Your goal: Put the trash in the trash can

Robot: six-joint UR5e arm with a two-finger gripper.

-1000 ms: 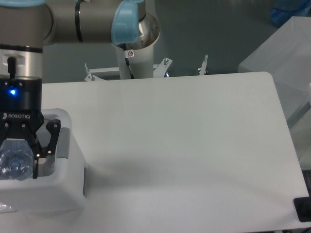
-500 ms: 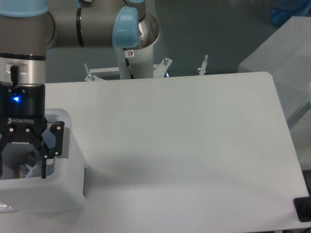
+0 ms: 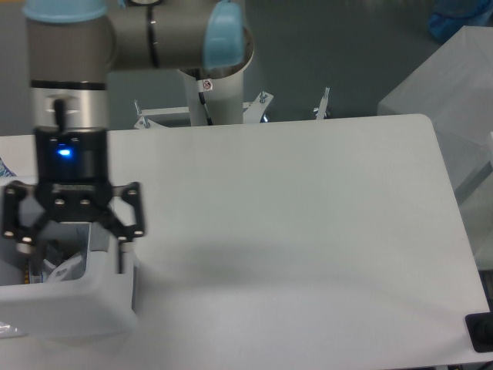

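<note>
The grey UR5e arm with pale blue joint caps [image 3: 139,31] reaches from its base at 12 o'clock across to the left, its wrist tilted well off straight down with a blue light glowing on it. The black two-finger gripper [image 3: 71,245] hangs over the white boxy plastic trash can with rounded corners [image 3: 73,308] at 8 o'clock, its fingers [image 3: 123,223] spread wide apart with nothing between them. One finger sits over the bin's right rim, the other over its left side near the frame edge.

Inside the bin, below the gripper, a bit of clear plastic trash with a coloured label [image 3: 46,266] shows; the wrist hides most of it, so I cannot tell which piece it is.

The white rounded table [image 3: 308,231] stretches to 3 o'clock. A white block [image 3: 454,85] stands beyond its corner at 2 o'clock, a small black object [image 3: 481,333] at 4 o'clock.
</note>
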